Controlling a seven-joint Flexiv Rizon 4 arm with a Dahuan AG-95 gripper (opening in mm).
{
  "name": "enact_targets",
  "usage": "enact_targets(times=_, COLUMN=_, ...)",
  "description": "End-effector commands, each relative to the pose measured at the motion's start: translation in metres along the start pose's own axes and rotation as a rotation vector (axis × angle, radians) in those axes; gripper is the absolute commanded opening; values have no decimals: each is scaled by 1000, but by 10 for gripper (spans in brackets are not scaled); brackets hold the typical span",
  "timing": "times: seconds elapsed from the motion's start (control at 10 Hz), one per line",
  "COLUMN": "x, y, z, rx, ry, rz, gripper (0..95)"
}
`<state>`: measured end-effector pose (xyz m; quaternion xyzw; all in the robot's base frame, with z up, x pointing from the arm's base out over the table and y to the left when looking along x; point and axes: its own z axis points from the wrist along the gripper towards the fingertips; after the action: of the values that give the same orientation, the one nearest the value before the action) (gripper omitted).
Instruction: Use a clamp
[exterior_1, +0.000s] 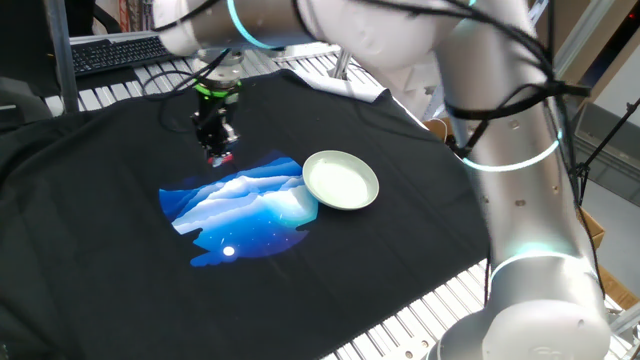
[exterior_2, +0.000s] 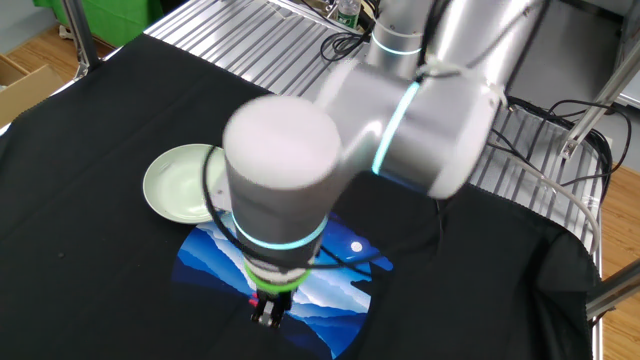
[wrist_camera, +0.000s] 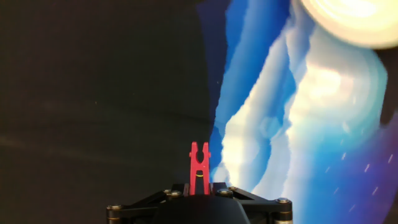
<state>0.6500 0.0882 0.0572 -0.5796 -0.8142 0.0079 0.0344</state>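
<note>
The clamp (wrist_camera: 199, 167) is a small red plastic clip, and in the hand view it sticks out from between the fingers with its forked tip pointing away. My gripper (wrist_camera: 199, 186) is shut on it. In one fixed view the gripper (exterior_1: 218, 150) hangs just above the black cloth at the upper left edge of the blue print, with a bit of the red clamp (exterior_1: 220, 158) at its tip. In the other fixed view the arm's wrist covers most of the gripper (exterior_2: 268, 312), and only a red speck shows.
A black cloth with a blue and white mountain print (exterior_1: 245, 205) covers the table. A pale green round plate (exterior_1: 340, 180) lies on it beside the print. A keyboard (exterior_1: 115, 50) and cables lie on the metal rollers behind.
</note>
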Motion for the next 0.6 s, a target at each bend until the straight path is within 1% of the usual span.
enact_targets(times=0.1, x=-10, y=-27, z=-9, rx=-8, ry=19, rz=-117, gripper=0)
enact_targets(times=0.3, x=-16, y=-39, z=-13, rx=-11, ry=16, rz=-158, gripper=0)
enact_targets(times=0.4, x=-18, y=-44, z=-17, rx=-13, ry=22, rz=-174, gripper=0)
enact_targets(times=0.5, x=-19, y=-45, z=-19, rx=-13, ry=24, rz=-177, gripper=0)
enact_targets(times=0.6, x=-19, y=-45, z=-21, rx=-13, ry=17, rz=-191, gripper=0)
